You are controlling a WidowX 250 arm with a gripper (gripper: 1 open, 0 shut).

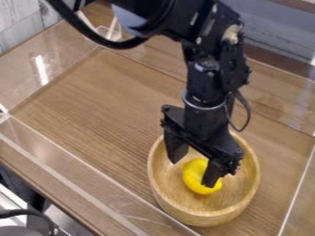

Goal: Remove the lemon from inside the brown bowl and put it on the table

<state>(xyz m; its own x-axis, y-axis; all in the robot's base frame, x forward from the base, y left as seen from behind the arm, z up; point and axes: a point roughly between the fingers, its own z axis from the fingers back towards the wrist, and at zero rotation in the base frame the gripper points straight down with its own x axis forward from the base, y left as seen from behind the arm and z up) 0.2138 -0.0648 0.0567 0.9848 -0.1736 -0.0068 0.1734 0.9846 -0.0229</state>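
Observation:
The brown bowl [172,198] sits on the table [99,101] near its front right. Inside it lies the lemon [197,178], small, round and bright yellow. My black gripper [200,162] points straight down into the bowl, open, with one finger on each side of the lemon's top. The right finger [220,170] covers part of the fruit. The pads do not look pressed against the lemon.
Low clear acrylic walls [55,147] run along the table's front and left edges. Bare wood-grain tabletop stretches to the left and back of the bowl. A dark cable hangs from the arm at the upper left.

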